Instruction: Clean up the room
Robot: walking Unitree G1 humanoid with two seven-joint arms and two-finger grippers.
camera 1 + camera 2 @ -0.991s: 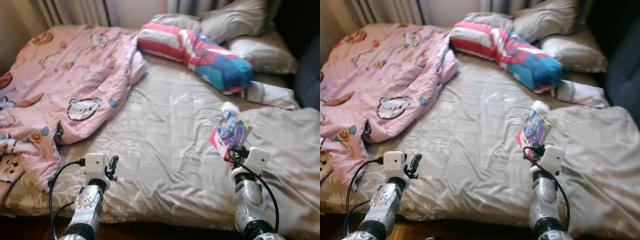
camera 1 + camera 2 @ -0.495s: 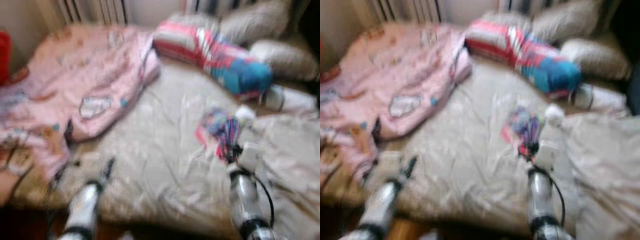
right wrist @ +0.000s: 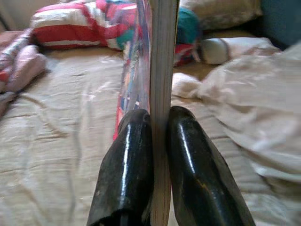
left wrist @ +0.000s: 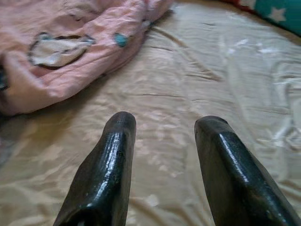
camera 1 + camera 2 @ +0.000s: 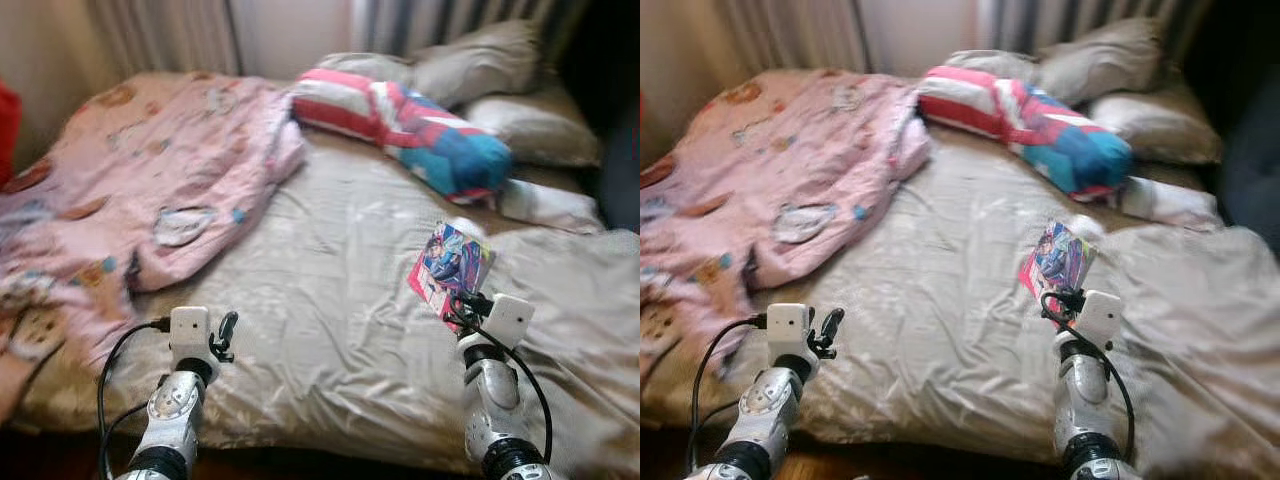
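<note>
The right gripper [image 3: 157,155] held a thin colourful comic book [image 5: 452,270] upright above the wide bed with a creased beige sheet [image 5: 340,290].

Its two black fingers [image 3: 127,165] were pressed flat against both covers, the book's page edge standing between them, lifted off the bed's right half. The left gripper [image 4: 164,160] hovered over the bed's near left part with its fingers [image 4: 106,169] spread apart and nothing between them. A rumpled pink quilt with cartoon bear prints [image 5: 140,190] covered the bed's left side. A long red, white and blue striped bolster [image 5: 400,120] lay across the bed's head, in front of the grey pillows [image 5: 480,65]. A bunched pale beige duvet [image 5: 590,300] lay on the bed's right side, beside the book.
</note>
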